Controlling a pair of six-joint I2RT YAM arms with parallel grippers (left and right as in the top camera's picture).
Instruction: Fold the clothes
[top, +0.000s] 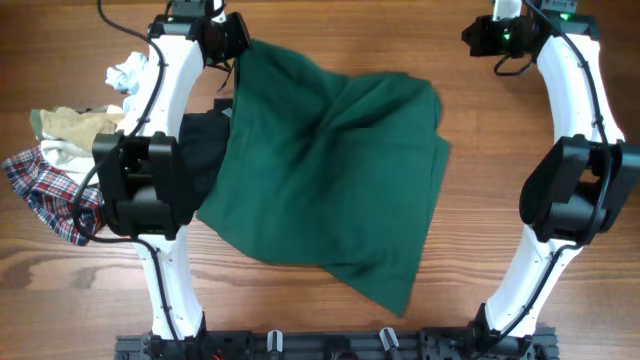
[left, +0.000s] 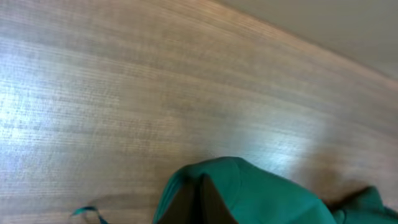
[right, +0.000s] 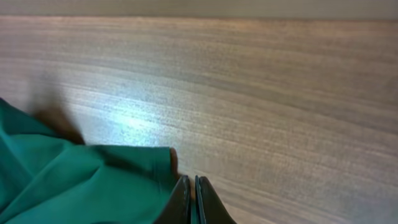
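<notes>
My wooden worktop (top: 480, 150) carried a dark green garment (top: 340, 180), spread wide between my two claws, one corner reaching up to my left claw (top: 232, 42) and well apart from my right claw (top: 470, 38). A black garment (top: 200, 150) lay partly under its edge, nearer my left claw. Outward of that claw, a white garment (top: 128, 75), a beige one (top: 75, 125) and a red-blue plaid one (top: 45, 190) lay heaped together.

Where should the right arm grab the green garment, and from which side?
Probably its far right corner, coming from the right over bare table. That corner lies exposed at the edge of the green garment, nearest the right gripper, and mirrors the corner lifted at the left gripper.
</notes>
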